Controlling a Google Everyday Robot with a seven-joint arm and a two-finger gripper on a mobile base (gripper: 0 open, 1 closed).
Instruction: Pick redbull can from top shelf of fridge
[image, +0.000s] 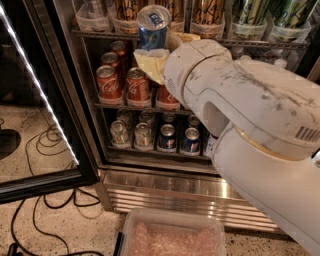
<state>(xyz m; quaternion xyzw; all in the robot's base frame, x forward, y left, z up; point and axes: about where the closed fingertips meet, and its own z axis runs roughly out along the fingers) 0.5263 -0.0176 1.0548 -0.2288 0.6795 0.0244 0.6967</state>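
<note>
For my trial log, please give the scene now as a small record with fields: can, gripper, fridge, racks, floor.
can: redbull can, tilted with its lid toward the camera, at the front edge of the top shelf
gripper: gripper at the top shelf's edge, shut on the redbull can
fridge: fridge with its door open and the light strip on
middle rack: red cans
lower rack: short cans, silver and blue
floor: clear tub, cables
</note>
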